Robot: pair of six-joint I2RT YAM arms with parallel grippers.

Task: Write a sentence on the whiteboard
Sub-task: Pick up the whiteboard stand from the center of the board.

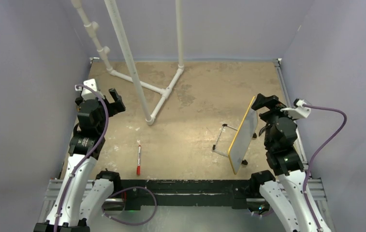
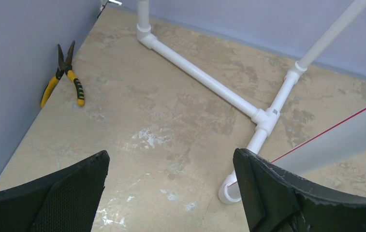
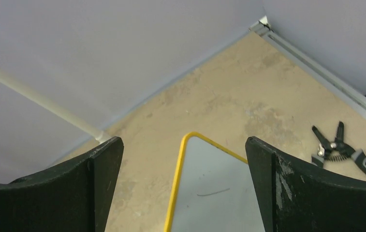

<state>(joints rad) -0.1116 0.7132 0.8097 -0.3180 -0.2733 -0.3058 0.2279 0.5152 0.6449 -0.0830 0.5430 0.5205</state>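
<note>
**A:** From above, where is the whiteboard [image 1: 241, 145]?

**B:** It stands on the right side of the table [image 1: 195, 101], propped on its wire stand [image 1: 221, 137]. Its face is turned toward the right arm, probably so that arm can reach it. The right gripper [image 1: 266, 102] hovers at the board's far upper corner. A red-tipped pen [image 1: 139, 159] lies flat near the front edge, well apart from the board and nearer the left arm. The left gripper [image 1: 115, 99] sits by the left wall, carrying nothing.

**A:** And the left wrist view?

**B:** The left gripper [image 2: 171, 159] is spread wide and empty, looking over the table at a white pipe frame [image 2: 205, 79]. Yellow-handled pliers [image 2: 65, 75] lie against the wall.

**A:** The right wrist?

**B:** The right gripper [image 3: 184, 142] is released too, its fingers apart above the whiteboard [image 3: 210, 169] at its yellow-framed corner, not touching it. One faint short stroke [image 3: 213, 193] shows, but no sentence is legible. Black pliers [image 3: 340, 147] lie near the wall.

**A:** So the writing has not begun?

**B:** Likely not. The pen has to be picked up first.
</note>
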